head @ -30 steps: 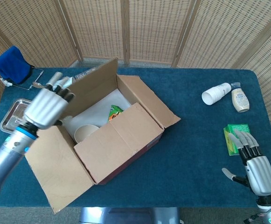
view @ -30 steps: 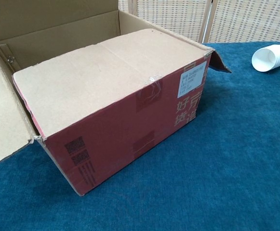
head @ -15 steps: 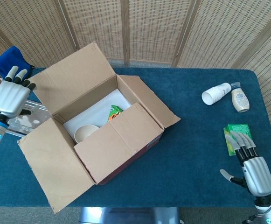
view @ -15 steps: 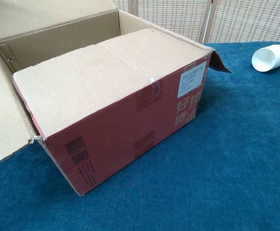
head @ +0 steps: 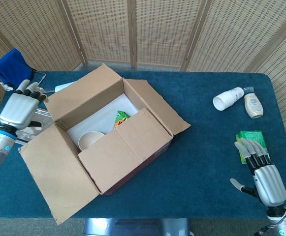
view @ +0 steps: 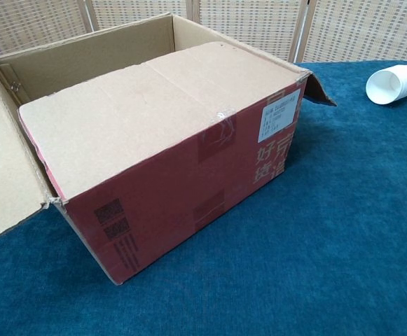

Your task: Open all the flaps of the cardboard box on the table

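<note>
The cardboard box (head: 133, 152) sits left of centre on the blue table, its red side (view: 189, 189) facing the chest view. The far long flap (head: 81, 91) leans outward, and the left end flap (head: 54, 172) and right end flap (head: 157, 105) lie spread. The near long flap (head: 125, 145) still lies over the top (view: 154, 105). Inside are a paper bowl (head: 90, 140) and a green-orange packet (head: 121, 118). My left hand (head: 17, 109) hovers left of the far flap, apart from it and holding nothing. My right hand (head: 266, 174) is at the near right edge, fingers spread.
A white cup (head: 228, 98) lies on its side by a small bottle (head: 253, 105) at the far right; the cup (view: 392, 82) also shows in the chest view. A green packet (head: 251, 140) lies by my right hand. A blue cloth (head: 12, 66) and metal tray (head: 34, 129) are at the far left.
The far long flap went from upright to folded outward, then sprang back up a little. My left hand left the flap, swung far left, then came back slightly. The right hand barely moved.
</note>
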Controlling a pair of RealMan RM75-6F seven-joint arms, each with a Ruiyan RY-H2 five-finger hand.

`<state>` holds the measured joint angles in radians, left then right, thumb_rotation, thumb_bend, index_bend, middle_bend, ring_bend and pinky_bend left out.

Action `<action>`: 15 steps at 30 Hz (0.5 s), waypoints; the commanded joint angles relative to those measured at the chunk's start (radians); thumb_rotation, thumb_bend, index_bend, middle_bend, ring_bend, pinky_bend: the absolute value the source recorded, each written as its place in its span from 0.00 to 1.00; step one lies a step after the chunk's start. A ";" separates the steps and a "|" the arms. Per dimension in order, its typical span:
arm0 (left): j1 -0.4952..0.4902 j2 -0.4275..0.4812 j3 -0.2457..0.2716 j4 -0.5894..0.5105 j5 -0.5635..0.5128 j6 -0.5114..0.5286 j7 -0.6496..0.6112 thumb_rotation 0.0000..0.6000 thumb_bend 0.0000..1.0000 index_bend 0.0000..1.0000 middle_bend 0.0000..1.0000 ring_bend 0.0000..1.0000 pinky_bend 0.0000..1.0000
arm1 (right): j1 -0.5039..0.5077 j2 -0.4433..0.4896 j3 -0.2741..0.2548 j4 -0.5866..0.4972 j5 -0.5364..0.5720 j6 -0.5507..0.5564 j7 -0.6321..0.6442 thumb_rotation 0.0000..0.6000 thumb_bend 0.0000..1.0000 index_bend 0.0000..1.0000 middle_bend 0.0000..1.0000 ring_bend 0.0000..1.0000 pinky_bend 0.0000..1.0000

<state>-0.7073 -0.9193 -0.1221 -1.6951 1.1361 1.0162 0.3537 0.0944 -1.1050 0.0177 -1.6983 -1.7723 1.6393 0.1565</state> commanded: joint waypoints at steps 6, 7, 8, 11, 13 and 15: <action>-0.050 -0.100 -0.036 -0.043 -0.014 0.000 0.091 0.99 0.00 0.33 0.28 0.14 0.21 | 0.000 0.004 -0.002 -0.004 -0.005 0.004 0.009 1.00 0.13 0.00 0.00 0.00 0.00; -0.057 -0.116 -0.040 -0.045 -0.021 0.004 0.106 1.00 0.00 0.32 0.26 0.14 0.23 | 0.000 0.004 -0.002 -0.005 -0.004 0.004 0.010 1.00 0.12 0.00 0.00 0.00 0.00; -0.063 -0.133 -0.045 -0.046 -0.026 0.009 0.119 1.00 0.00 0.31 0.24 0.15 0.25 | 0.000 0.005 -0.002 -0.005 -0.004 0.005 0.012 1.00 0.12 0.00 0.00 0.00 0.00; -0.086 -0.197 -0.051 -0.038 -0.035 0.024 0.179 1.00 0.00 0.27 0.16 0.13 0.27 | 0.002 0.008 0.001 -0.008 -0.003 0.008 0.018 1.00 0.13 0.00 0.00 0.00 0.00; -0.095 -0.235 -0.052 -0.034 -0.043 0.038 0.211 1.00 0.00 0.22 0.08 0.10 0.25 | 0.002 0.009 0.002 -0.010 -0.004 0.009 0.021 1.00 0.13 0.00 0.00 0.00 0.00; -0.101 -0.269 -0.053 -0.037 -0.057 0.045 0.229 1.00 0.00 0.16 0.02 0.06 0.23 | 0.002 0.011 0.002 -0.011 -0.004 0.010 0.024 1.00 0.13 0.00 0.00 0.00 0.00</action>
<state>-0.7948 -1.1559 -0.1710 -1.7326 1.0956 1.0480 0.5604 0.0968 -1.0947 0.0198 -1.7093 -1.7765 1.6490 0.1798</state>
